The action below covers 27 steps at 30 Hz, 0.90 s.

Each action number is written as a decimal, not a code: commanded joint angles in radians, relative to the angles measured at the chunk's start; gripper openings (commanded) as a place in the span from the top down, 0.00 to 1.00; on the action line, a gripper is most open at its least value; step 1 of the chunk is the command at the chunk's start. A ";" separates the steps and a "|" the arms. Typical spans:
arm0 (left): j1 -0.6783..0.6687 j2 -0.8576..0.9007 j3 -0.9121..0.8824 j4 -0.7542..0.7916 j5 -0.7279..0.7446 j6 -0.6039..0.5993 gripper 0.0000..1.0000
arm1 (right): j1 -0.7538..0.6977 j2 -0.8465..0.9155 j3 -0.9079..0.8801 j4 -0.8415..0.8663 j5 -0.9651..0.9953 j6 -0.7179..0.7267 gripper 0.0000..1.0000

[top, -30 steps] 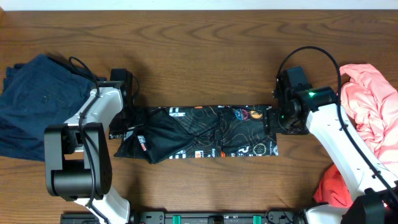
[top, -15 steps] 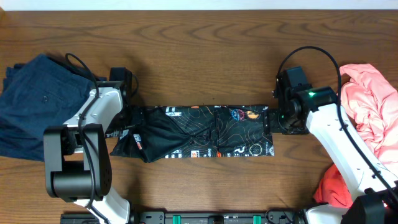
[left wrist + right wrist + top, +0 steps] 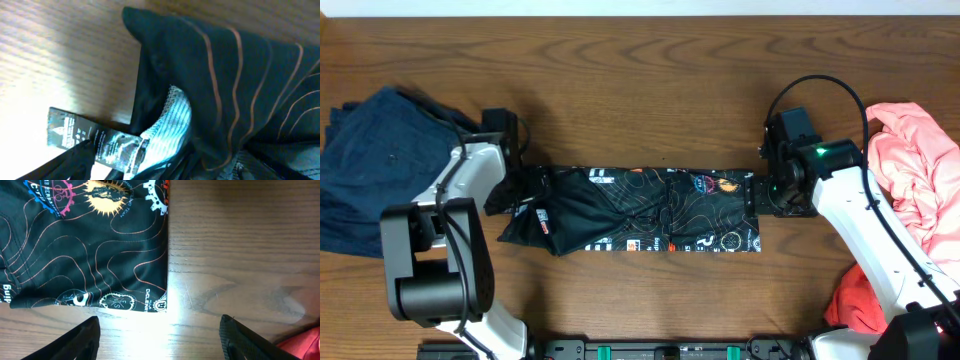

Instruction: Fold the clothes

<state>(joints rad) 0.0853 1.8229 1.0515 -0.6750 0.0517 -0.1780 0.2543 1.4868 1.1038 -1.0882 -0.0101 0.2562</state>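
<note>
I've just spread the left gripper (image 3: 513,190) wide off the jersey's (image 3: 640,210) left end; right gripper (image 3: 159,321) gapes empty at its right edge, but the jersey's left end still looks bunched.

A robotics lab bench is indicated: two white arms (image 3: 860,215) are stationed at a wood-grain table (image 3: 650,80), with a navy garment (image 3: 380,160) and a coral-pink garment (image 3: 920,160) heaped at its ends.

Jersey (image 3: 640,212) laid left-to-right across mid worktop (image 3: 640,80). Trousers (image 3: 375,165) at far left edge, near jersey's left end. Heaped garment (image 3: 920,170) at far right edge, apart from jersey, reaching front corner.
</note>
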 commanded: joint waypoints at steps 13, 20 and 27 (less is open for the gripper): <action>0.009 0.057 -0.085 0.080 0.125 0.047 0.85 | -0.005 -0.010 0.003 -0.009 0.010 -0.003 0.26; 0.010 0.011 0.006 -0.033 0.116 0.044 0.94 | -0.005 -0.010 0.003 -0.016 0.010 -0.002 0.26; 0.010 -0.115 0.119 -0.220 -0.028 0.006 0.94 | -0.006 -0.010 0.003 -0.015 0.013 -0.003 0.26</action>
<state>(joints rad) 0.0956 1.7912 1.1091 -0.8635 0.1234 -0.1463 0.2543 1.4868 1.1038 -1.1027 -0.0071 0.2558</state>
